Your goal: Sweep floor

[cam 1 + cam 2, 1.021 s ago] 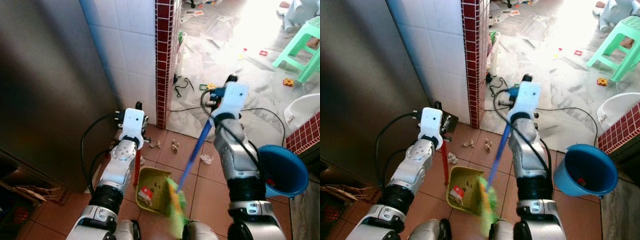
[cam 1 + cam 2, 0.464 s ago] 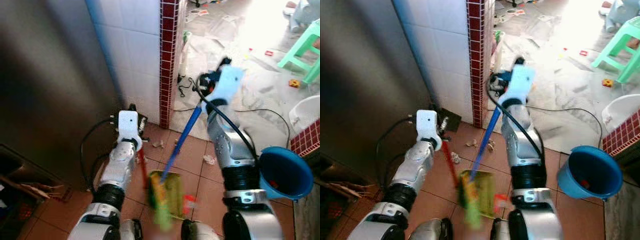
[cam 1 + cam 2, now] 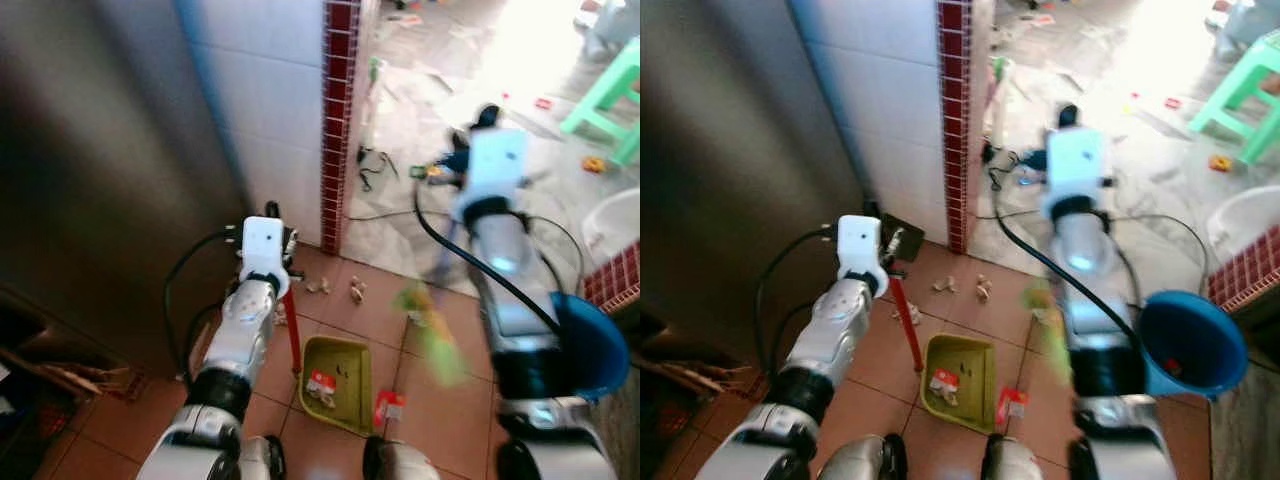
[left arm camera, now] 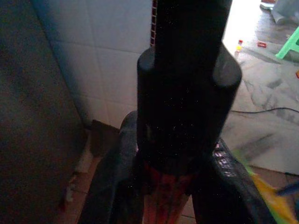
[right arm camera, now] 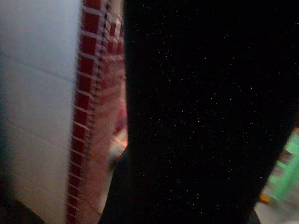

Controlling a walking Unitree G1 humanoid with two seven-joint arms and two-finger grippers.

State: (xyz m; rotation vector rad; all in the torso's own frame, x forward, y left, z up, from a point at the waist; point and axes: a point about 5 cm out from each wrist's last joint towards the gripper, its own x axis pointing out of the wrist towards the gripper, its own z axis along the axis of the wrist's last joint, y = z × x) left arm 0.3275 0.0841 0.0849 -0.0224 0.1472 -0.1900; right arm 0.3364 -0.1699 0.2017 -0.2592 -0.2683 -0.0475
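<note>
Nearest to us, between our feet, a small red-and-white scrap [image 3: 387, 407] lies on the terracotta floor [image 3: 330, 450] just beside the green dustpan [image 3: 345, 375], which sits flat with another red-and-white scrap [image 3: 320, 385] inside it. Our left pincer [image 3: 892, 262] is closed on the red dustpan handle [image 3: 291, 330], which rises slightly tilted from the pan's rear edge up to our wrist; the left wrist view shows the dark fingers [image 4: 107, 186] on either side of the red shaft. To the right, the broom head [image 3: 432, 325] is a green and yellow blur above the floor, apart from the pan. Our right arm reaches forward over it; we cannot tell how our right pincer [image 3: 485, 115] stands. A blue bucket [image 3: 1192, 345] sits at our right side. Further on, a few pale crumpled scraps [image 3: 340, 290] lie near the foot of the red-tiled pillar [image 3: 335, 120]. Beyond that, black cables [image 3: 375, 175] and small litter are strewn over the marble floor [image 3: 400, 130], with a green stool [image 3: 610, 95] far right.
</note>
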